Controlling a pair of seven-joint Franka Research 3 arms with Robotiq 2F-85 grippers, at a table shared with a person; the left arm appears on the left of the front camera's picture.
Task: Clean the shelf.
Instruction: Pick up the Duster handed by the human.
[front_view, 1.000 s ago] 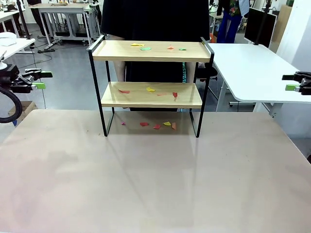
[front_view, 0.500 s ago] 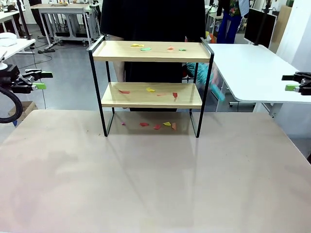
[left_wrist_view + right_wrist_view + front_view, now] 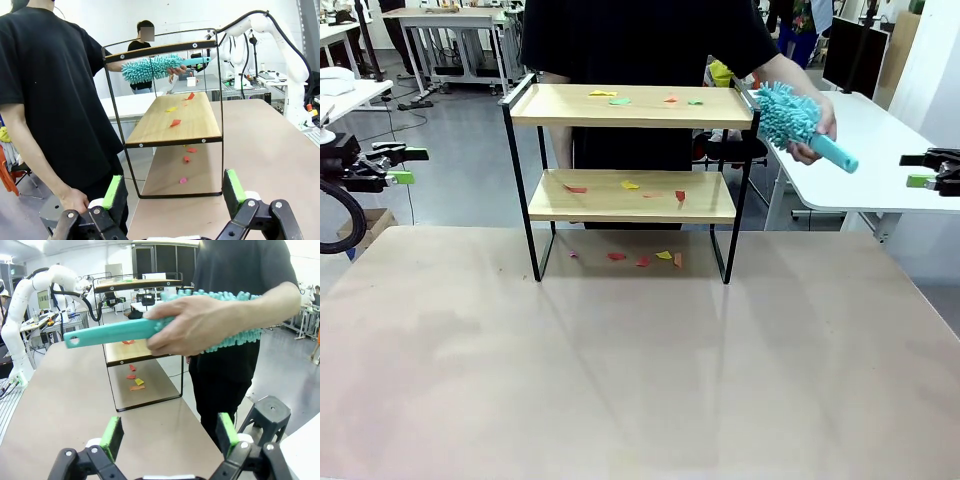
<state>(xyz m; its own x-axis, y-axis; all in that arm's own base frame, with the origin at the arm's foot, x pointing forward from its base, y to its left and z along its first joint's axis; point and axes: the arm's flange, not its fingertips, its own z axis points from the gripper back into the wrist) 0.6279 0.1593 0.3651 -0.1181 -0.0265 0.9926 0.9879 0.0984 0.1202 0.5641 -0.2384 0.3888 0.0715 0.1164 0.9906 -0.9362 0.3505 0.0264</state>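
Observation:
The shelf stands at the far side of the table, two light wooden boards in a black frame. Coloured paper scraps lie on its top board, on the lower board and on the table beneath it. A person behind it holds a teal fluffy duster by its handle at the shelf's top right corner. My left gripper hangs open off the table's left side, empty. My right gripper hangs open off the right side, empty.
The pale table stretches toward me from the shelf. A white table stands at the back right. The person's torso is right behind the shelf, the other hand down behind the shelf's left side.
The person's hand has swung the teal duster up from behind the shelf's right leg to its top right corner. Both arms have stayed still.

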